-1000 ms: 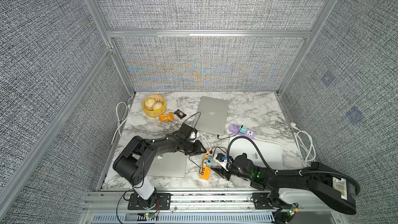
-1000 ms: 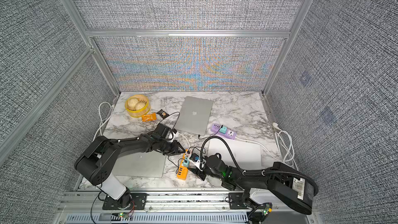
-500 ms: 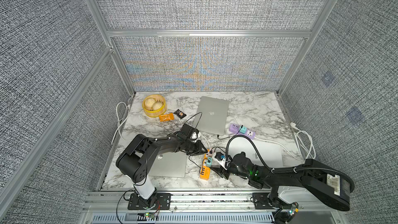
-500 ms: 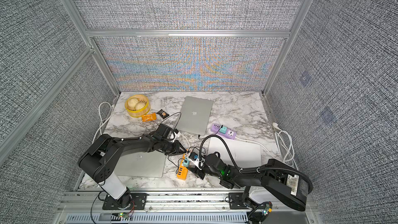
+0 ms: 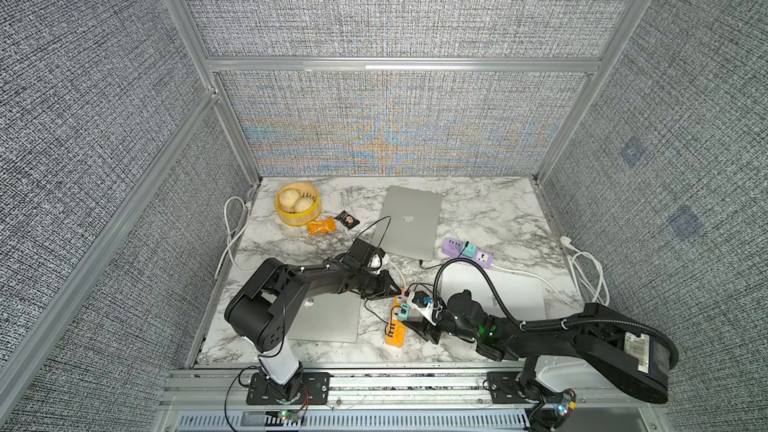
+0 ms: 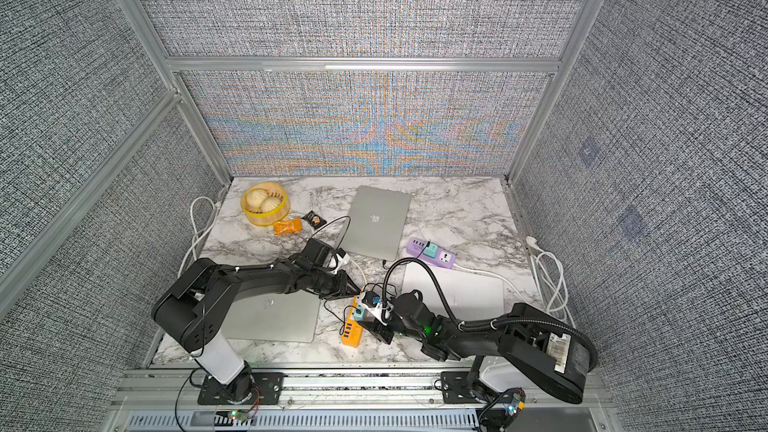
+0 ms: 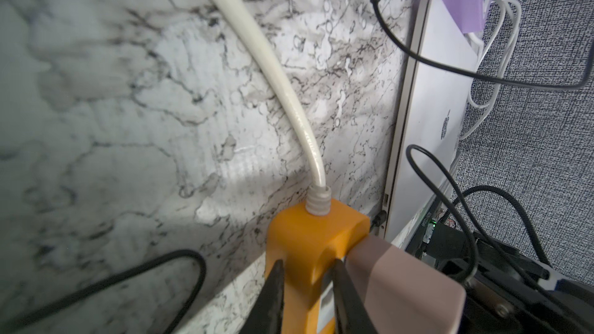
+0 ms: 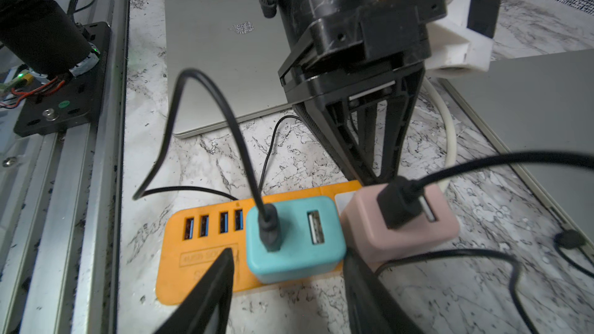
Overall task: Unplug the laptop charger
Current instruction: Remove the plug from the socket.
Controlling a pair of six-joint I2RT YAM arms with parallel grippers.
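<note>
An orange power strip [image 8: 205, 252] lies near the table's front edge, also in both top views [image 5: 395, 328] [image 6: 351, 332]. A teal charger [image 8: 302, 239] with a black cable [image 8: 270, 229] and a pink charger [image 8: 418, 239] are plugged into it. My left gripper [image 7: 307, 265] is shut on the strip's [image 7: 308, 229] far end, where the white cord [image 7: 263, 53] enters. My right gripper [image 8: 289, 253] is open, its fingers on either side of the teal charger, with a gap beside one of them. Both grippers meet over the strip [image 5: 397, 290] [image 5: 419, 317].
Three shut laptops lie around: at the back [image 5: 409, 218], under the left arm [image 5: 328, 317] and at the right [image 5: 507, 292]. A purple power strip [image 5: 467, 251], a bun steamer [image 5: 297, 205], snack packets [image 5: 321, 226] and white cords [image 5: 586, 272] lie around them. Loose black cables cross the front.
My left gripper's jaws have narrowed onto the end of the orange strip. The right gripper has edged slightly forward over the teal charger and stays open.
</note>
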